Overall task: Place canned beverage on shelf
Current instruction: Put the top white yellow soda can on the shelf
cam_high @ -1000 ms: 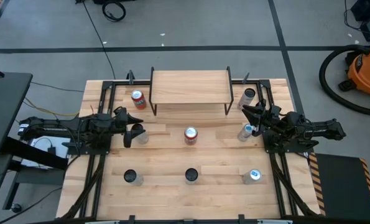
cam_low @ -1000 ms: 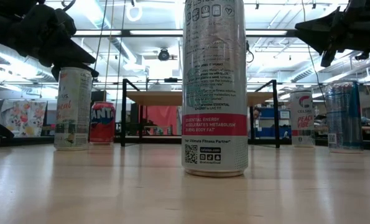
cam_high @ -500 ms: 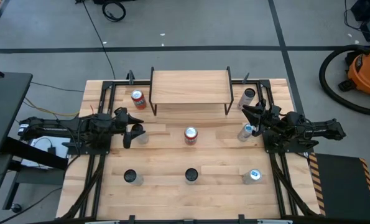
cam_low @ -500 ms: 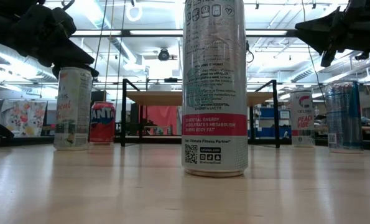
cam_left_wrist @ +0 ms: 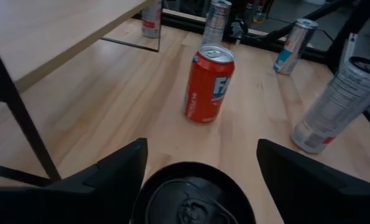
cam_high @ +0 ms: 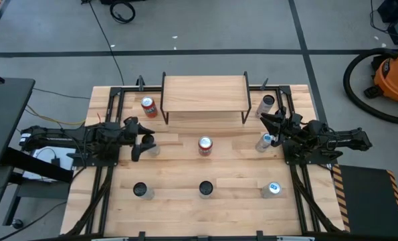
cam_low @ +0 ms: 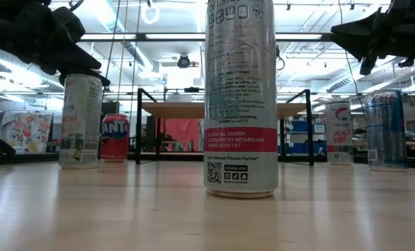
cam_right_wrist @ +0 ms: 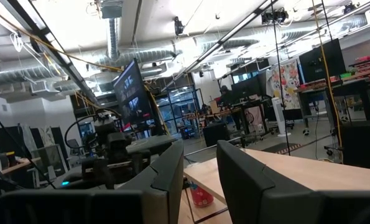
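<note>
My left gripper (cam_left_wrist: 200, 168) has spread wider around the dark-topped can (cam_left_wrist: 194, 196), not yet gripping; shelf (cam_high: 204, 94) empty.

1. Bright ceiling lights (cam_low: 109, 17) flood the room in the low view, blowing out to white glare.
2. The table (cam_high: 239, 167) is evenly lit from above (its cans cast only faint, short shadows).
3. The left wrist view blurs the nearest can top (cam_left_wrist: 194, 199).
4. The right wrist view shows soft, dark foreground fingers (cam_right_wrist: 172, 180).
</note>
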Controlling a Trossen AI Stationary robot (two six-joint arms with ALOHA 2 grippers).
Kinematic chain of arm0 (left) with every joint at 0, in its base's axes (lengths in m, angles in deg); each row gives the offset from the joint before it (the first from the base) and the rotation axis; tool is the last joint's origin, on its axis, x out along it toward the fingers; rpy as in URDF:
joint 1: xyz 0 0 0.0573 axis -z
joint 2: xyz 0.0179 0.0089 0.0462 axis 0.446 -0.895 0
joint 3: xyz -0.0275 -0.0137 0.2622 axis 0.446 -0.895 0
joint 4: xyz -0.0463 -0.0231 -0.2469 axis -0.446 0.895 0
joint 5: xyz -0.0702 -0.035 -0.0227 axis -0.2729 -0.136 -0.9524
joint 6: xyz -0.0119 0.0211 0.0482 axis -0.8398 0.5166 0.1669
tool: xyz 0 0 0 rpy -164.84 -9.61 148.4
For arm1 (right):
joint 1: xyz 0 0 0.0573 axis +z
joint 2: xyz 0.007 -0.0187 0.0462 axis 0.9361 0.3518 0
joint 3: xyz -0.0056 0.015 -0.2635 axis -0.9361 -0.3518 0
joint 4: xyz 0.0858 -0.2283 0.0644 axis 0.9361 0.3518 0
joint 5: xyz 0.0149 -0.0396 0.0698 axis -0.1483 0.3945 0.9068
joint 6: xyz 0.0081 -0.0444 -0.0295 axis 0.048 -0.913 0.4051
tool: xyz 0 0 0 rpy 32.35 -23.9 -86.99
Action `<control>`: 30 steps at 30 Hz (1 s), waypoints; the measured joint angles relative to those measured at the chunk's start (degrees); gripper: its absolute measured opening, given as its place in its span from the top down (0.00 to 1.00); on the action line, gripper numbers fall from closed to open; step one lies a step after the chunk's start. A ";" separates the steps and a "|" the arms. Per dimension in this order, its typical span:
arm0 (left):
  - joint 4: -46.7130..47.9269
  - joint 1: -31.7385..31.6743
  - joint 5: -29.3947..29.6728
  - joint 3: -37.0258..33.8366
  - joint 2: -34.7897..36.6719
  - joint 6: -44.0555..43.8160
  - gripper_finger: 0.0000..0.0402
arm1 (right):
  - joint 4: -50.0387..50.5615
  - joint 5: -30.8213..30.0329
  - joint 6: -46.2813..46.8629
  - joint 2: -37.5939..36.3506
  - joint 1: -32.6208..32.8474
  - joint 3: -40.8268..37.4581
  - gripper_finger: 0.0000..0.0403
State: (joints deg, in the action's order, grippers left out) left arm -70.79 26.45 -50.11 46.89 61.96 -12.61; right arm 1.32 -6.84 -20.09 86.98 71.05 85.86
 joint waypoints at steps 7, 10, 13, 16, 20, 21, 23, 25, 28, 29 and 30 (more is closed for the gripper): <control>0.25 0.00 2.89 0.00 0.00 -2.05 0.20 | -0.01 0.00 -0.02 0.00 0.00 0.00 0.74; 0.25 0.04 2.91 0.00 0.00 -1.91 0.20 | -0.01 0.00 0.00 0.00 0.00 -0.01 0.73; 0.25 0.04 2.93 0.00 0.00 0.57 0.20 | 0.00 0.00 0.00 0.00 0.00 0.00 0.73; 0.20 0.04 3.03 0.00 0.00 3.45 0.20 | -0.01 0.00 0.00 0.00 0.00 0.00 0.73; 0.06 0.04 2.06 0.00 0.02 3.56 0.20 | -0.01 0.00 0.00 0.00 0.00 -0.02 0.73; -0.18 0.04 1.97 0.00 0.02 3.35 0.20 | 0.00 0.00 -0.01 0.00 0.00 -0.02 0.73; -0.61 0.04 1.91 0.00 0.02 1.17 0.20 | -0.01 0.00 -0.01 0.00 0.00 -0.01 0.73; -0.55 0.04 1.80 0.00 0.02 -0.04 0.20 | 0.00 0.00 0.00 0.00 0.00 -0.02 0.73; -0.44 0.04 1.79 0.00 0.02 -0.07 0.20 | 0.01 0.01 0.00 0.00 0.00 -0.02 0.73; -0.36 0.04 1.79 0.00 0.02 -0.07 0.20 | 0.01 0.00 0.00 0.00 0.00 -0.02 0.73; -0.26 0.04 1.79 0.00 0.02 -0.13 0.20 | 0.00 0.01 0.00 0.00 0.00 -0.01 0.73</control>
State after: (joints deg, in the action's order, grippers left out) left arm -71.05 26.50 -48.32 46.89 61.98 -12.74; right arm 1.31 -6.82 -20.09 86.98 71.05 85.85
